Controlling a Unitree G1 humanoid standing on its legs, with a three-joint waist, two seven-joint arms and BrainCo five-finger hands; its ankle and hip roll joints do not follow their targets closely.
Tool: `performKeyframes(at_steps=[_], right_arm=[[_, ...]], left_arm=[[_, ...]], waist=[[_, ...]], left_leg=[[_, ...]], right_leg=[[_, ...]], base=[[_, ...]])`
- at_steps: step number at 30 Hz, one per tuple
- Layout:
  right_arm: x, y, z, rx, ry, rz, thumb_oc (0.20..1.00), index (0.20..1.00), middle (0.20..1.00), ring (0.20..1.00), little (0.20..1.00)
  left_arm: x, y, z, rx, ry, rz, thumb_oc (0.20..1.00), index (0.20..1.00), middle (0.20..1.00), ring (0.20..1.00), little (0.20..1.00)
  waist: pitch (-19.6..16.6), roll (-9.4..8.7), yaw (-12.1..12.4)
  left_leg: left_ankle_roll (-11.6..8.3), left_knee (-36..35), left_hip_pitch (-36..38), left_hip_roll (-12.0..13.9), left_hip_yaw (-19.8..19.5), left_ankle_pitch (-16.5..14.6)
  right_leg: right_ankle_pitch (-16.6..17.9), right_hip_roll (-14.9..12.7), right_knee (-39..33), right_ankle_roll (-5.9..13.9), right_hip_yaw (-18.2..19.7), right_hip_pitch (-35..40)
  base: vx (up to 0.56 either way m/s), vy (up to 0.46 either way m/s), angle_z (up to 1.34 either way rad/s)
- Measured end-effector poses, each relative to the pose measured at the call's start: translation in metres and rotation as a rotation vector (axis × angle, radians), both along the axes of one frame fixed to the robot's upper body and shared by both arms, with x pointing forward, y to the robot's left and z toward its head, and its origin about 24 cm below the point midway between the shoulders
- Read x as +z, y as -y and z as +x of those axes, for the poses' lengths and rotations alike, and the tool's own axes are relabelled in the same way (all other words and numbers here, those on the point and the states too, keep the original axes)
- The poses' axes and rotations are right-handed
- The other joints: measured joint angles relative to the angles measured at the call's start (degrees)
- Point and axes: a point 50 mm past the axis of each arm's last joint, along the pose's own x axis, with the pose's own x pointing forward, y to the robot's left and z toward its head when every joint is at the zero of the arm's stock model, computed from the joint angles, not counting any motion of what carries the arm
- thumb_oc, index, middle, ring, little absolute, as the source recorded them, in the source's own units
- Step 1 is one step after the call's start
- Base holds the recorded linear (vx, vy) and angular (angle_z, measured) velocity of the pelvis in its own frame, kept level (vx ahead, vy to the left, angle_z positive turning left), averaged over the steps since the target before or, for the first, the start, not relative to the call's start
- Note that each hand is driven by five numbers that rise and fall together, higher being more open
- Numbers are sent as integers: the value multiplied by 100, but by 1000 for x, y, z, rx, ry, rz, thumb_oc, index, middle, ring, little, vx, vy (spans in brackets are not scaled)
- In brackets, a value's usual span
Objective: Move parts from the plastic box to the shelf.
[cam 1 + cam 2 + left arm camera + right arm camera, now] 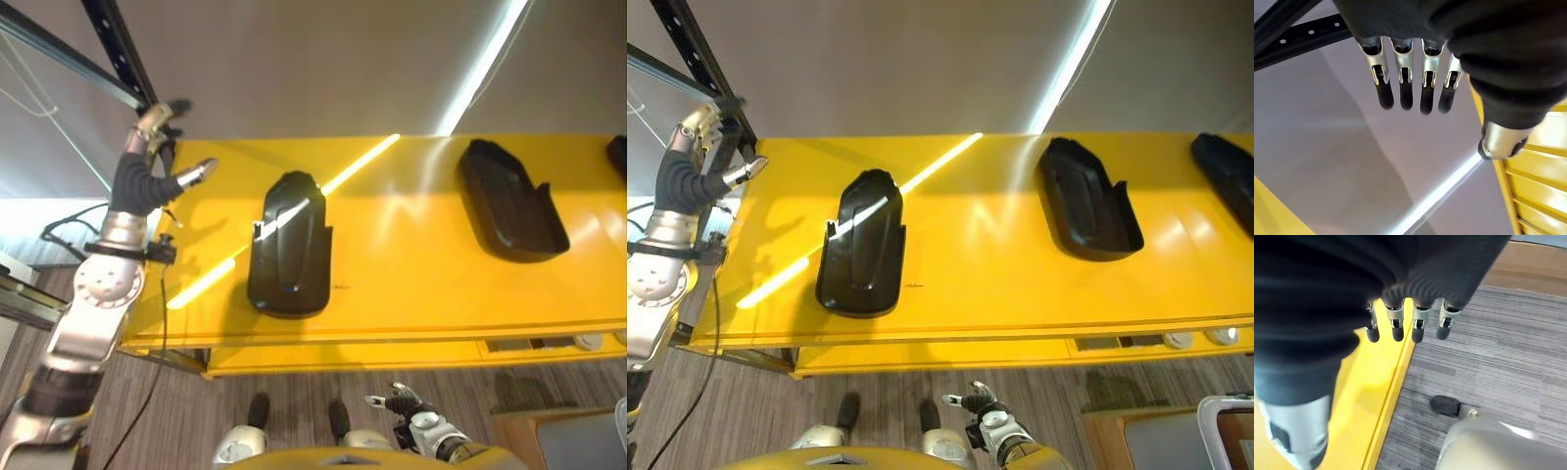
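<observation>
On the yellow shelf, three black moulded parts lie in a row. The nearest part sits towards the robot's left with its long axis running away from the robot; a second part lies well apart to the right, angled slightly, and a third part shows at the far right edge. No plastic box can be made out with certainty; a pale rim at the lower right may belong to one, but that is too little to tell.

The left hand is raised beside the shelf's left end, close to a dark metal upright. It lies to the left of the nearest part, near but not touching it. Its fingers hang straight and relaxed, holding nothing. The right hand sits low, below the shelf's front edge and over the grey carpeted floor; its fingers are likewise loose and empty.

Judging by this, the left hand is nearer the placed parts, yet the next move probably calls for fetching another part.
</observation>
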Motion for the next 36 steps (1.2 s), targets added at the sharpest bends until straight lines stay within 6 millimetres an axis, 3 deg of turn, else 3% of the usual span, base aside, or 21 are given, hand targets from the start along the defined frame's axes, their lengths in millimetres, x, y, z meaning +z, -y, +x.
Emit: performKeyframes(at_steps=[4, 7, 10, 14, 15, 22, 24, 27, 28, 32, 34, 36], right_arm=[[-6, 0, -18, -11, -49, 19, 1000, 1000, 1000, 1000, 1000], [-9, -1, -28, 41, -90, 23, 1000, 1000, 1000, 1000, 1000], [-12, -3, -38, 101, -132, 17, 1000, 1000, 1000, 1000, 1000], [-17, -2, -59, 42, -183, 31, 1000, 1000, 1000, 1000, 1000], [-18, -1, -66, 37, -206, 29, 1000, 1000, 1000, 1000, 1000], [-16, -5, -53, 134, -189, 7, 1000, 1000, 1000, 1000, 1000], [-14, -4, -43, 169, -166, -8, 1000, 1000, 1000, 1000, 1000], [-13, -4, -39, 229, -153, -30, 1000, 1000, 1000, 1000, 1000], [-8, -6, -20, 240, -109, -36, 1000, 1000, 1000, 1000, 1000], [-1, 9, -6, 200, -57, -62, 1000, 1000, 1000, 1000, 1000], [-1, 13, -10, 154, -55, -70, 1000, 1000, 1000, 1000, 1000], [-2, 11, -9, 150, -48, -77, 1000, 1000, 1000, 1000, 1000]], left_arm=[[-14, -1, -31, -158, -123, -33, 200, 200, 200, 200, 200], [-29, -8, -39, -281, -298, -72, 200, 200, 200, 200, 200], [-30, -9, -43, -409, -436, -69, 200, 200, 200, 200, 200], [-36, -5, -48, -574, -554, -188, 200, 200, 200, 200, 200], [-41, 1, -49, -634, -659, -143, 200, 200, 200, 200, 200], [-97, 31, -69, -845, -1049, -194, 200, 200, 200, 200, 200], [-121, 43, -74, -916, -1133, -359, 200, 200, 200, 200, 200], [-127, 52, -68, -959, -1208, -267, 200, 200, 200, 200, 200], [-133, 58, -72, -994, -1257, -241, 200, 200, 200, 200, 200], [-149, 56, -51, -902, -1221, -318, 200, 200, 200, 200, 200], [-152, 71, -44, -896, -1111, -506, 200, 200, 200, 200, 200], [-149, 69, -42, -876, -1095, -490, 200, 200, 200, 200, 200]], waist=[[-264, -52, 62], [-411, -132, 140], [-459, -189, 178], [-558, -286, 229], [-556, -310, 227], [-460, -311, 135], [-309, -289, 162], [-173, -262, 77], [84, -246, -26], [608, 44, -229], [604, 62, -193], [574, 20, -183]], left_leg=[[51, 0, 186, -59, 87, -58], [62, -29, 186, -83, 119, -116], [69, -28, 192, -92, 151, -108], [93, -28, 241, -121, 234, -108], [95, -28, 237, -114, 232, -103], [71, -28, 270, -83, 269, -80], [70, -4, 295, -77, 392, -78], [95, 1, 58, -100, 509, -5], [105, 2, -23, -124, 532, 48], [108, -31, -141, -151, 555, 95], [119, -31, -156, -133, 559, 69], [124, -28, -225, -109, 556, 72]], right_leg=[[-42, -58, 28, 42, 88, 134], [-97, -96, 13, 47, 110, 104], [-101, -108, 23, 60, 130, 100], [-90, -132, 25, 70, 247, 97], [-75, -131, 33, 74, 244, 95], [-32, -102, -2, 71, 280, 88], [-9, -110, -2, 82, 393, 50], [71, -129, 0, 122, 462, -211], [175, -156, 24, 166, 482, -299], [237, -182, -2, 183, 521, -442], [224, -165, -4, 195, 507, -461], [217, -141, -1, 173, 498, -525]], base=[[-9, 72, -10], [3, 70, -3], [-19, 53, -3], [-32, 30, -13], [-18, 19, -8], [-32, 12, -4], [-94, 36, -24], [-135, 27, -17], [-97, 26, -19], [-45, 10, -7], [-18, -7, 0], [0, 0, 0]])
